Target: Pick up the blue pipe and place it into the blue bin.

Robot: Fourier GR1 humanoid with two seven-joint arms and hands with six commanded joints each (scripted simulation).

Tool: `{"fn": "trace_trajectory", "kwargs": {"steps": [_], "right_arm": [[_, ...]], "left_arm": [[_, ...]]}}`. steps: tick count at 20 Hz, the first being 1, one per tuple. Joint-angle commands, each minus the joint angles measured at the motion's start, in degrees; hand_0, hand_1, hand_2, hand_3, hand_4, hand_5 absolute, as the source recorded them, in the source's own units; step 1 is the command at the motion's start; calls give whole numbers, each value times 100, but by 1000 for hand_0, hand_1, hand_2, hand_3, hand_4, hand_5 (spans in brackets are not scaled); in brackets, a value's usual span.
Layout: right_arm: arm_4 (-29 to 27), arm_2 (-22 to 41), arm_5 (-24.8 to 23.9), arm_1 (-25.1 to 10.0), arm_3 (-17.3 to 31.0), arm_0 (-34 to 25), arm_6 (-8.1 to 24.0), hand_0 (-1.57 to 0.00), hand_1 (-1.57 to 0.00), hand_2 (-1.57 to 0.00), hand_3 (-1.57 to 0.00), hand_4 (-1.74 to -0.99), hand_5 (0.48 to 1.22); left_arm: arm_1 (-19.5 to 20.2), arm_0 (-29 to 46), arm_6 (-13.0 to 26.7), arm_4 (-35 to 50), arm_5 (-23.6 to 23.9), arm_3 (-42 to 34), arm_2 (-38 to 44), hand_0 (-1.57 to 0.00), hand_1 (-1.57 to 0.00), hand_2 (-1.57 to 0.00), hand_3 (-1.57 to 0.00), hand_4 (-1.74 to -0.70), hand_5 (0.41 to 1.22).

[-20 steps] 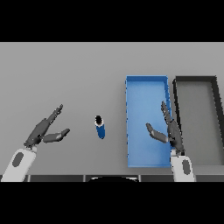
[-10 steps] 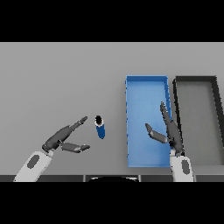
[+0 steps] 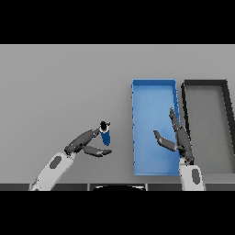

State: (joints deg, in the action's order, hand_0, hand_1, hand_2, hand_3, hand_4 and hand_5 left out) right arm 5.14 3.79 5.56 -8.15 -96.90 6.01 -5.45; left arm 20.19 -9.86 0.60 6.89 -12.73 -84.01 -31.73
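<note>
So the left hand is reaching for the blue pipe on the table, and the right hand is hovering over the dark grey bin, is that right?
Not quite. In the head view the right hand hovers over the blue bin, not the dark grey bin beside it. The rest holds: the left hand is reaching for the blue pipe on the table.

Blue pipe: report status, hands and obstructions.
Left hand open, fingers at the blue pipe, no grip yet. Right hand open over the blue bin. Pipe upright on table, path to bin clear.
</note>
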Motion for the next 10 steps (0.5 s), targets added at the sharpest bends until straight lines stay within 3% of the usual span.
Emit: {"fn": "trace_trajectory", "kwargs": {"steps": [1,4,7,9,10], "right_arm": [[-15,-7,13,-5,-29,62,-110,1,1,1,1,-1274,603],[107,64,-51,52,-44,121,-94,1,1,1,1,-1267,598],[47,6,-25,0,-45,89,-88,1,1,1,1,-1267,600],[73,19,-42,18,-29,69,-100,1,1,1,1,-1261,600],[64,13,-28,18,10,86,-102,1,1,1,1,-1260,600]], "left_arm": [[-80,-60,-128,-105,69,109,-13,1,1,1,1,-1107,444],[-292,-266,-388,-379,195,408,-89,1,1,1,1,-1075,445],[-564,-362,-577,-135,72,668,-5,1,1,-19,-18,-1109,507],[-811,-407,-607,40,117,763,70,-17,-160,-290,-255,-1208,607],[-883,-355,-581,162,94,765,100,-187,-348,-481,-519,-1253,730]]}}
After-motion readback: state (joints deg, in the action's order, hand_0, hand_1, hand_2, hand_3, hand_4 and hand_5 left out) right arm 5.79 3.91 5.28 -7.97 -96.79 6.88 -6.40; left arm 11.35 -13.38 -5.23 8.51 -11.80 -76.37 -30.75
